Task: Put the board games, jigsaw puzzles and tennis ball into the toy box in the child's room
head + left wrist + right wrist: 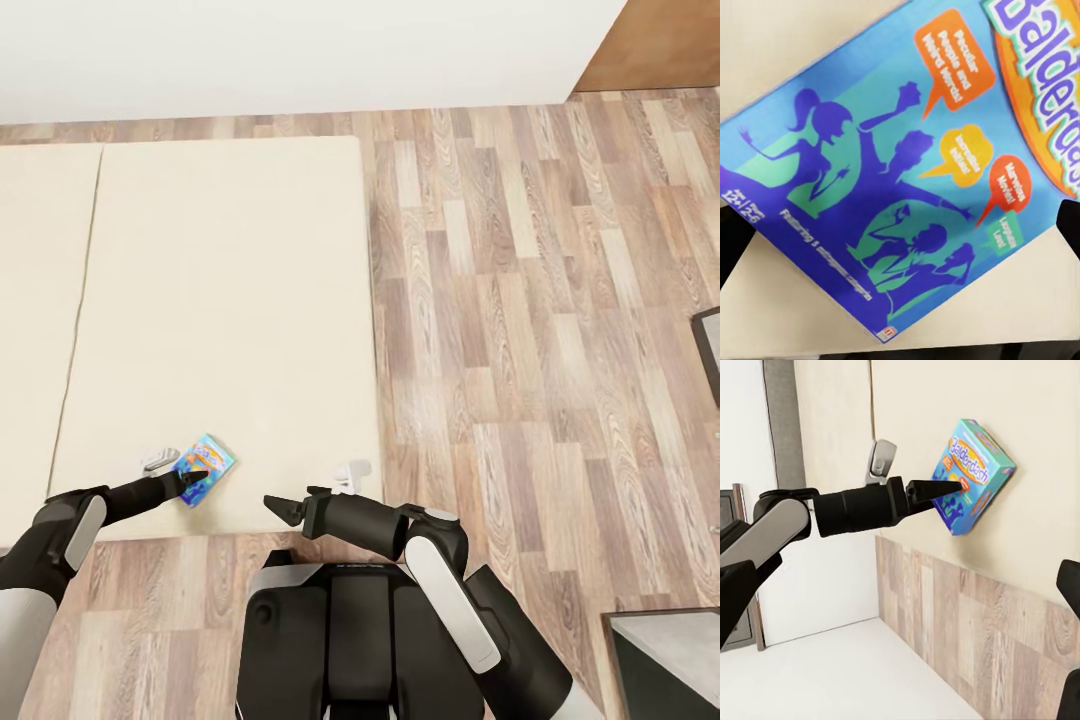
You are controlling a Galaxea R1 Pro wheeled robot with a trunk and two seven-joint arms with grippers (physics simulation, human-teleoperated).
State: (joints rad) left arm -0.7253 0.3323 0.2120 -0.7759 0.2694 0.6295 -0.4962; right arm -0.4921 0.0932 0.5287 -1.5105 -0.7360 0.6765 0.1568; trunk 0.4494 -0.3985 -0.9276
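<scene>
One game box (203,470) lies near the cream bed's (220,300) front edge above plank floor (520,330), my left gripper (190,478) over it, jaw state unclear; the left wrist view reads "Balderdash".

Your left gripper (195,478): jaw gap unreadable against the board game (204,470). Box title cut off at wrist frame edge.

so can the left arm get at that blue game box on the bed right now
Probably yes. The left gripper is already at the game box near the bed edge, with nothing between them; whether it has hold is unclear.
</scene>
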